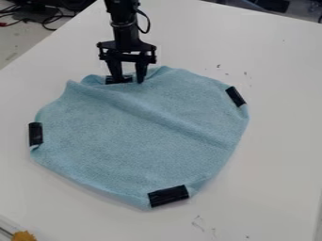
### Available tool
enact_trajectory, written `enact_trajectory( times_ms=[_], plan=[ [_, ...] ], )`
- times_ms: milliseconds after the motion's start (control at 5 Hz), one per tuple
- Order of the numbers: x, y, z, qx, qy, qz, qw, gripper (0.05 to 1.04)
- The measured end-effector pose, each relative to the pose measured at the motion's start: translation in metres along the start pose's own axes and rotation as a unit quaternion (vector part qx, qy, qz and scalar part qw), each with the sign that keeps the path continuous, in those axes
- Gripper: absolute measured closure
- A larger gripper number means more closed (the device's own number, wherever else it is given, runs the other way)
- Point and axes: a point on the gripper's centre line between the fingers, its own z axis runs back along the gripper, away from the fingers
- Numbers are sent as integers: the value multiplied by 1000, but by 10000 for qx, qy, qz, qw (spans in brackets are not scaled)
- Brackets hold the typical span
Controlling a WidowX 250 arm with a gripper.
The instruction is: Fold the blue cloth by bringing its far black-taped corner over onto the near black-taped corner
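Four black patches: you have them around the cloth's rim, the near patch (168, 196) at the bottom of the view, the left patch (36, 133), the right patch (236, 95) and the far patch (119, 79)
Light blue cloth (144, 136): it lies spread in a rough round on the white table (277, 155), below your gripper
Gripper (128, 79): it hangs over the cloth's far edge with its fingers parted, one by the far patch, the other to the right of it; you cannot tell from here whether either touches
Ridge: you see a raised fold slanting across the cloth from the upper left towards the right edge
Feel: judging by its look, expect it light, limp and soft, with some grip to the weave and nothing fragile; it likely sags and bunches when lifted
Hold: your surest pinch is probably the far rim or the raised ridge; the patches look smoother, so they may slip more
Corner: at the lower left you have a yellow-orange thing (24, 236)
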Motion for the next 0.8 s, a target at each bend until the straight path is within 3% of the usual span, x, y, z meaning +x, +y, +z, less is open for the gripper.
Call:
enact_trajectory(
  times_ms=[200,400,600,800],
  plan=[
    [2,2,1,21,-30,33,10000,711],
    [6,-1,0,31,-44,16,10000,916],
    [8,-2,-2,23,-36,-34,10000,1019],
    [10,-4,-1,40,-35,-101,9999,1031]
  ],
)
